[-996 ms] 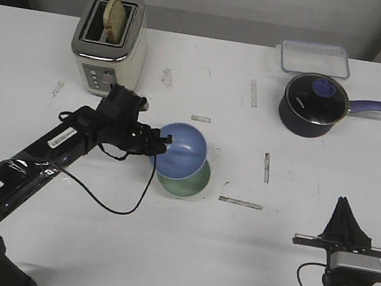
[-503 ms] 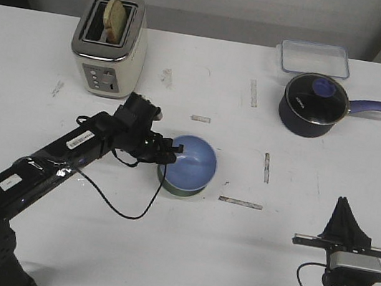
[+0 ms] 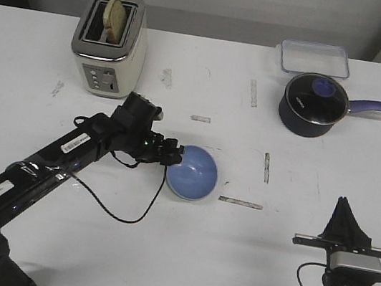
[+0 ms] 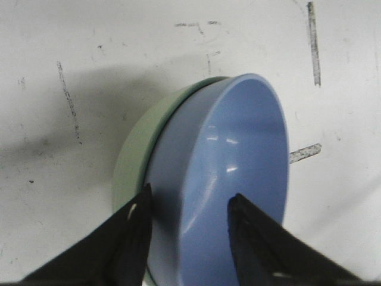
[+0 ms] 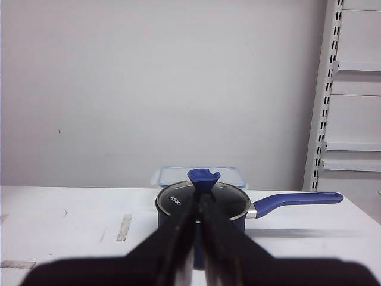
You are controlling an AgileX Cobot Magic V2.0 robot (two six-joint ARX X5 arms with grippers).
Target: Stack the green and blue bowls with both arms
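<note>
The light blue bowl [image 3: 194, 173] sits nested in the pale green bowl [image 3: 181, 194] at the table's middle; only a thin green sliver shows under it. In the left wrist view the blue bowl [image 4: 238, 155] lies inside the green bowl [image 4: 134, 155], slightly off-centre. My left gripper [image 3: 174, 156] is at the stack's left rim. Its jaws [image 4: 190, 193] are open, one finger outside the blue bowl's wall and one inside, with a wide gap. My right gripper [image 3: 345, 211] stands parked at the front right, shut and empty, far from the bowls [image 5: 202, 199].
A toaster [image 3: 110, 42] with a bread slice stands at the back left. A dark blue saucepan [image 3: 314, 104] with a glass lid and a clear container [image 3: 315, 59] are at the back right; the right wrist view shows the saucepan [image 5: 172, 199] too. Tape marks dot the table.
My left arm carried the tilted blue bowl to the right and down onto the green bowl. The blue bowl now covers the green one. The right arm has not moved.
</note>
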